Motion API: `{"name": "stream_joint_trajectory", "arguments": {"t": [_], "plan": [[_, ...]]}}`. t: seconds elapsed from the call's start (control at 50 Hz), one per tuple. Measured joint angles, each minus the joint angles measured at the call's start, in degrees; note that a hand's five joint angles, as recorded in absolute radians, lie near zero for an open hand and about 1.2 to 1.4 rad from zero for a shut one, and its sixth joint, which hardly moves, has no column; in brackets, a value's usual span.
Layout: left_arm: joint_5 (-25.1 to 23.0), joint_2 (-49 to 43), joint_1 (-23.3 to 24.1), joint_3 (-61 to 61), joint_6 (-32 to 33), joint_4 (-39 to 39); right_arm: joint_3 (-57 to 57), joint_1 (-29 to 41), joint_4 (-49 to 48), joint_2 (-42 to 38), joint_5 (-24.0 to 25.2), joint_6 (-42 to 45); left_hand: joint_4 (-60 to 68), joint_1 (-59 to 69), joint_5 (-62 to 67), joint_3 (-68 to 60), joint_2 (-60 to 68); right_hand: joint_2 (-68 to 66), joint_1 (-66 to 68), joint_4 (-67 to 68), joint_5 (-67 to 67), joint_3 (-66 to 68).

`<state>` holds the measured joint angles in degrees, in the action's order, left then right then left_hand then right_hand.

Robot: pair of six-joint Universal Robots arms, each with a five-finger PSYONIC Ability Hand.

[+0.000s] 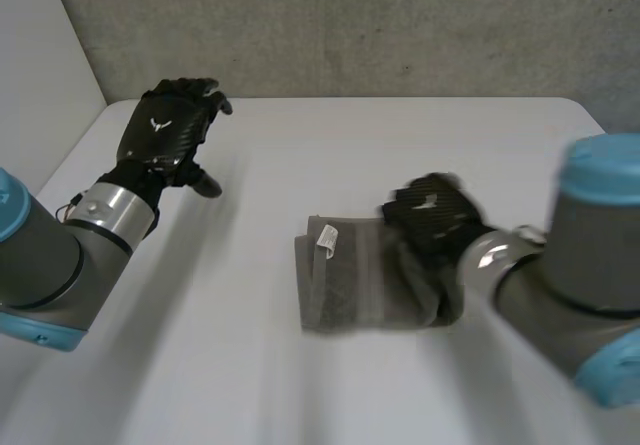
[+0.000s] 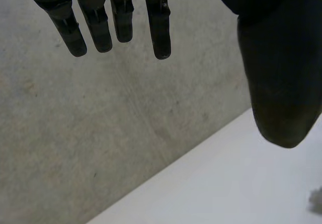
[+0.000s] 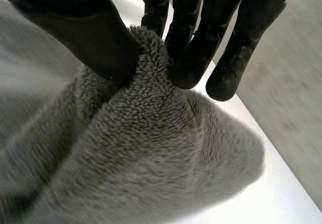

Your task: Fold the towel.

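A grey fleece towel [image 1: 350, 275] lies folded into a small rectangle at the table's middle, a white label [image 1: 326, 237] showing on its left part. My right hand [image 1: 432, 210] is moving fast above the table, holding up the towel's right part. In the right wrist view its thumb [image 3: 95, 38] and fingers [image 3: 193, 58] pinch a raised fold of the towel [image 3: 146, 133] between them. My left hand [image 1: 168, 130] hovers above the table's far left corner, well away from the towel, with its fingers [image 2: 118, 25] straight and spread and holding nothing.
The white table [image 1: 400, 145] ends at a grey concrete wall [image 1: 350, 25] behind. A white panel [image 1: 40, 55] stands at the left. My right arm [image 1: 570, 275] reaches in from the near right.
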<state>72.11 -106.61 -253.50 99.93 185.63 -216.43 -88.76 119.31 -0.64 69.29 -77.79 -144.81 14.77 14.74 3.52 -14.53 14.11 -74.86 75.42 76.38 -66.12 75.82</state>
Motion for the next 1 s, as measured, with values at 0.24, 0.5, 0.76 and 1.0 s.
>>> {"name": "stream_joint_trajectory", "arguments": {"t": [0.24,0.5,0.76,1.0], "plan": [[0.2,0.0,1.4,-2.2,-10.0,0.0,6.7,17.3,-3.3,-12.7,-7.9,-1.3,0.0,0.0,0.0,0.0,0.0,1.8,-1.9,-1.7,1.7,-1.5],[0.2,-3.1,3.0,-4.3,-11.9,0.2,5.6,13.2,-4.6,-9.2,-11.3,-8.4,0.0,0.0,0.0,0.0,0.0,60.8,-61.5,-61.7,62.2,-61.7],[0.3,-10.9,12.3,-14.8,-12.2,7.1,0.5,-1.5,-2.2,-0.2,-7.2,-19.2,0.0,0.0,0.0,0.0,0.0,60.8,-61.8,-61.7,62.2,-61.7],[0.4,-21.0,21.3,-22.7,-14.5,15.6,-0.3,-11.6,-1.1,-1.3,-1.0,-24.4,0.0,0.0,0.0,0.0,0.0,59.1,-59.9,-60.2,60.7,-60.1]]}}
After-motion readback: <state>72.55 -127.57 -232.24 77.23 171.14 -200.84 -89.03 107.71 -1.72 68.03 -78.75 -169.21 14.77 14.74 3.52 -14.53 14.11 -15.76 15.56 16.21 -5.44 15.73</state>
